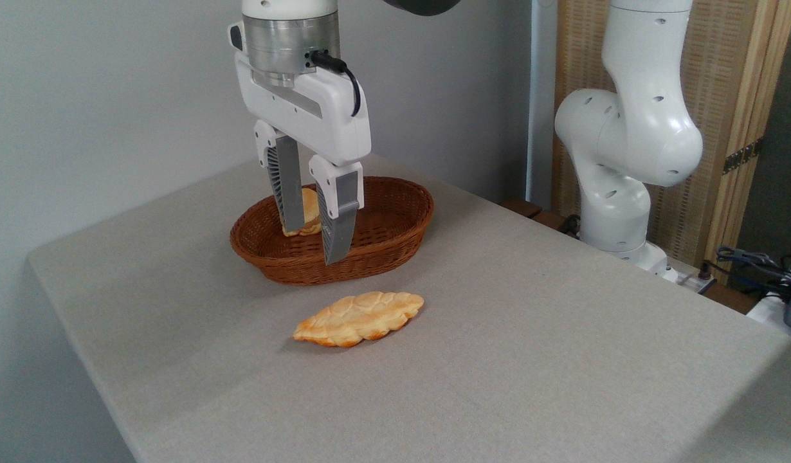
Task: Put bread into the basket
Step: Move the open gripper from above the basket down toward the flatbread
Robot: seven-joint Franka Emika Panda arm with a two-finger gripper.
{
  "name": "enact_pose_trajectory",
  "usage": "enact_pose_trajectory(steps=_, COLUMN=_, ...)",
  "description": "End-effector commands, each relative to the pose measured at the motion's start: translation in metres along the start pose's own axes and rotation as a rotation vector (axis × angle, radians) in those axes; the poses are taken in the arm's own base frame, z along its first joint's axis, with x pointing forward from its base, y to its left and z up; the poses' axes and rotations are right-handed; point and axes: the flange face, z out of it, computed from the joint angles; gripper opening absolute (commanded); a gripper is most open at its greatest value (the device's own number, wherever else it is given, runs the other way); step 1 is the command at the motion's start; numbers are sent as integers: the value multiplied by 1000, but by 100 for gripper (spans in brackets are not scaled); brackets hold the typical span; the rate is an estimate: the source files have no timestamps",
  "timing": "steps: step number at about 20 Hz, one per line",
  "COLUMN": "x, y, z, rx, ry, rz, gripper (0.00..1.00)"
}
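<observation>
camera view: the bread (359, 318) lies flat on the grey tabletop (530, 360), just in front of the basket (395, 241) and apart from it, below and slightly right of the gripper (312, 244). its jaws hang spread and empty over the basket. a smaller bread piece (309, 215) sits inside the basket, behind the rear finger.

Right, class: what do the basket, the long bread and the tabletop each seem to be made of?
Basket: woven wicker, reddish-brown with a slight sheen; the weave shows in wall and rim.
Bread: baked pastry by its look, golden, cracked and browned at the edges; possibly a replica.
Tabletop: matte grey, finely speckled; laminate or cloth, unclear.
</observation>
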Motion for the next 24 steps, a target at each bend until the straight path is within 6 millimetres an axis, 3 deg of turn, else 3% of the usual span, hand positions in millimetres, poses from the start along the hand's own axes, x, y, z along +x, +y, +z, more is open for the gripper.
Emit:
enact_pose_trajectory(steps=1, x=-6, y=1, z=1, rx=-54, ry=-35, rz=3, gripper=100)
enact_pose_trajectory(steps=15, x=-5, y=3, z=8, rx=-64, ry=-45, rz=29, gripper=100)
enact_pose_trajectory(steps=19, x=-1, y=8, z=18, rx=-60, ry=-41, rz=45, gripper=100)
enact_pose_trajectory(steps=21, x=-3, y=8, z=35, rx=-61, ry=-45, rz=48, gripper=100)
enact_pose_trajectory(steps=24, x=-10, y=9, z=78, rx=-44, ry=-42, rz=58, gripper=100)
